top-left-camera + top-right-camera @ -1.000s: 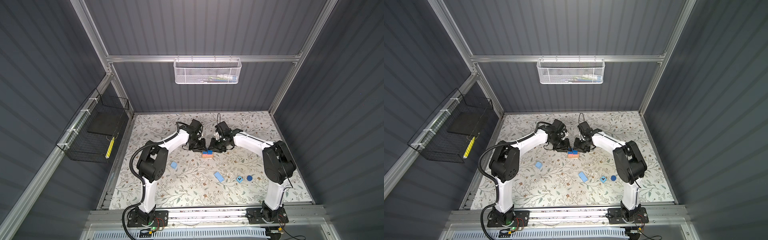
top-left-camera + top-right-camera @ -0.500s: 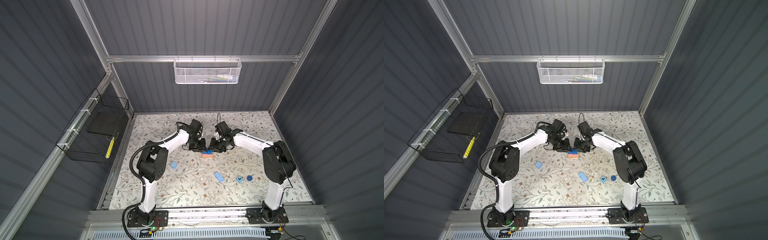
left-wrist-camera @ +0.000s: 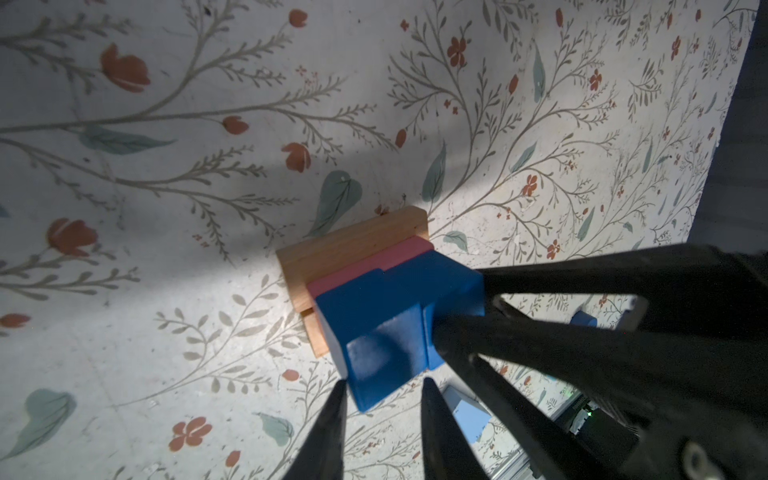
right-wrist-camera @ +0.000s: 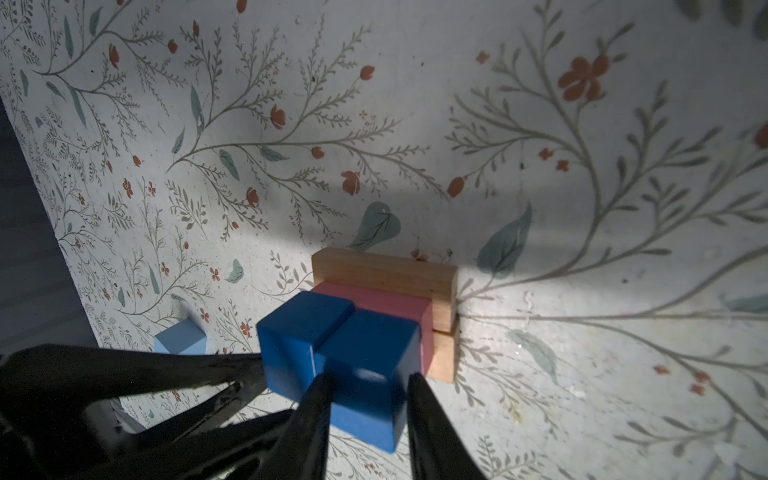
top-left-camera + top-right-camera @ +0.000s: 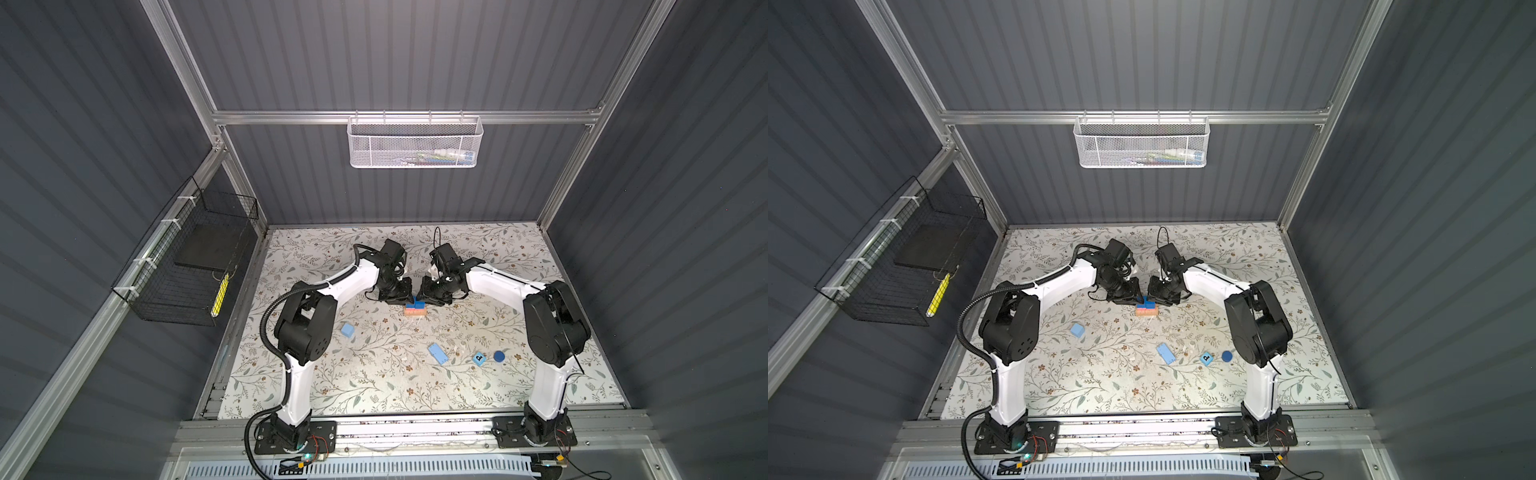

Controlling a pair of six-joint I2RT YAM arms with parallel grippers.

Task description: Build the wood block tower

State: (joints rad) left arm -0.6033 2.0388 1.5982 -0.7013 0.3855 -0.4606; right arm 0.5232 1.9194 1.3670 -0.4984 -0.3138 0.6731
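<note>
white basket point(image 5: 415, 145) contents indistinct, lower tan bar point(image 4: 442, 357) mostly hidden

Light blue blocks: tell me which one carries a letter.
The cube beside the cylinder; the bar and the lone cube on the left show none.

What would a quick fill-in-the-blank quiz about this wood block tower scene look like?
1. The pink bar lies on ____ tan bars.
2. The left gripper and the right gripper each have their fingers shut on a dark blue cube above the ____ bar.
3. Away from the tower, ____ blocks lie loose on the floral table, one of them a dark blue cylinder.

Missing words: two; pink; four.
</note>
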